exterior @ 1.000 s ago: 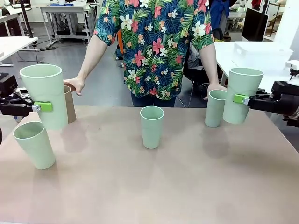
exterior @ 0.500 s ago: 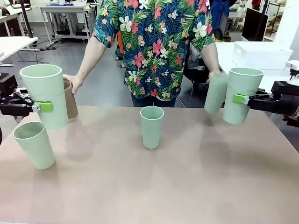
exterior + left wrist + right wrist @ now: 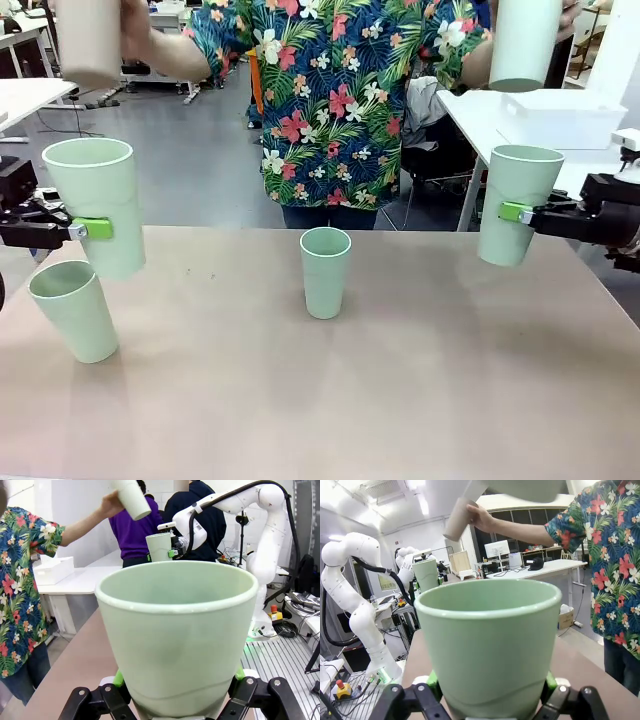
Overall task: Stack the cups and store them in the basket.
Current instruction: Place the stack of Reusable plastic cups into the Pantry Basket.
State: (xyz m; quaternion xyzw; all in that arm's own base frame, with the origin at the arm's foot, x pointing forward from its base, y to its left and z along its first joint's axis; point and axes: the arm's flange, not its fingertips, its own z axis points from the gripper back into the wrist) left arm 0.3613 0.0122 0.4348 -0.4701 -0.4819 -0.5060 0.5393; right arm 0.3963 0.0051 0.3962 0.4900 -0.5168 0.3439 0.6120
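**A:** What's on the table?

**B:** Front view, clock set w/ 12 at the far side, where a person in a floral shirt (image 3: pixel 340 100) stands. On the tan table (image 3: pixel 400 400), the mint centre cup (image 3: pixel 325 272) stands upright, mouth up, approx dead centre. Another mint one, the leaning cup (image 3: pixel 75 310), sits at 8 o'clock near the edge. It is mouth up and seems to lean a bit toward 9.

**A:** And the robot's grippers?

**B:** The left gripper (image 3: pixel 100 229) comes in at 9 o'clock, clamped on the left cup (image 3: pixel 95 195). That cup is mint, upright and lifted off the tabletop, just above the leaning cup. In the left wrist view, green pads (image 3: pixel 118 679) press both sides of its lower wall. The right gripper (image 3: pixel 508 212), at 3 o'clock, has the same grip on the right cup (image 3: pixel 515 190), which is mint, upright and also off the table.

**A:** The person's hands?

**B:** Both are raised high. One hand (image 3: pixel 135 32) at 11 o'clock holds the tan cup (image 3: pixel 90 40). At 1 o'clock the raised mint cup (image 3: pixel 525 40) is held up, w/ that hand mostly cut off by the frame's top edge.

**A:** The basket?

**B:** The white basket (image 3: pixel 560 118) sits on a white side table (image 3: pixel 475 110) beyond the main one, approx 2 o'clock. It is apart from the cups on the table, and I can't see inside it.
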